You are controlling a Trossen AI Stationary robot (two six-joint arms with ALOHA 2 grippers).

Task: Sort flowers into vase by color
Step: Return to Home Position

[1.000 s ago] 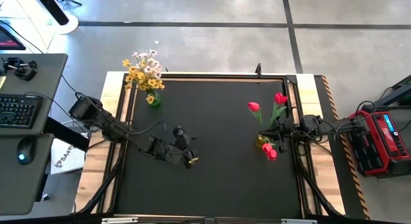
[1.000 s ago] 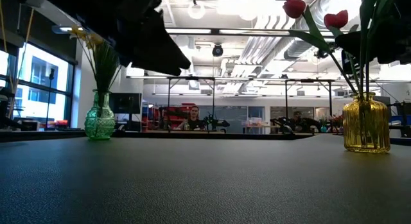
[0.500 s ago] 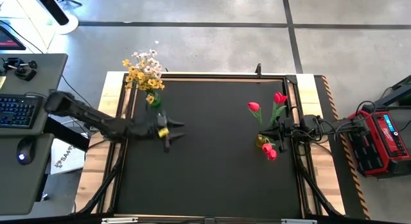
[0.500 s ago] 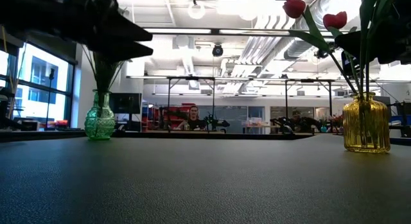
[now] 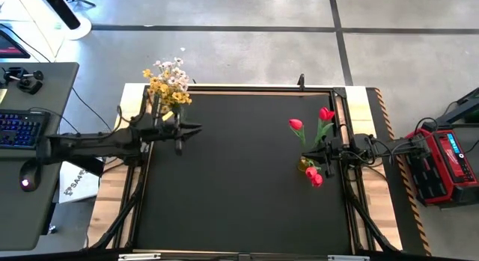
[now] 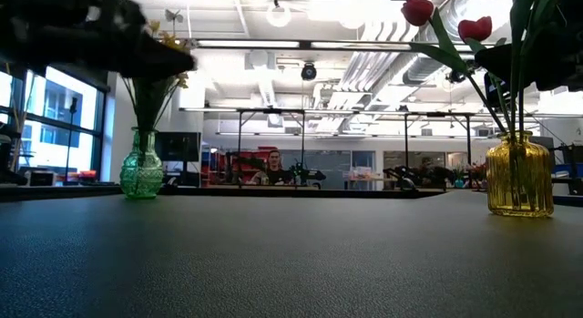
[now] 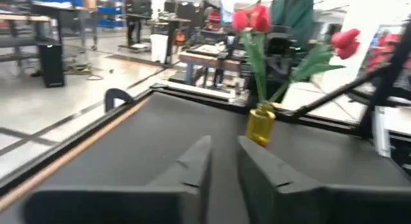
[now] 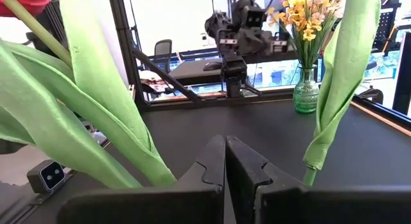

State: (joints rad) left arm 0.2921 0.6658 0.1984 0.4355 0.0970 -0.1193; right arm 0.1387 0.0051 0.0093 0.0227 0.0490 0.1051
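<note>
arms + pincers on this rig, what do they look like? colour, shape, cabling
Both black: the left arm and right arm are slim jointed links, with black cables trailing near the bases. The left pincer and right pincer each have two matte dark wedge-shaped fingers with a stepped notch on the inner edge.

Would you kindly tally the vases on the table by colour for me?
Green vase, holding yellow and white flowers: 1
Yellow vase, holding red tulips: 1
Total: 2 vases
</note>
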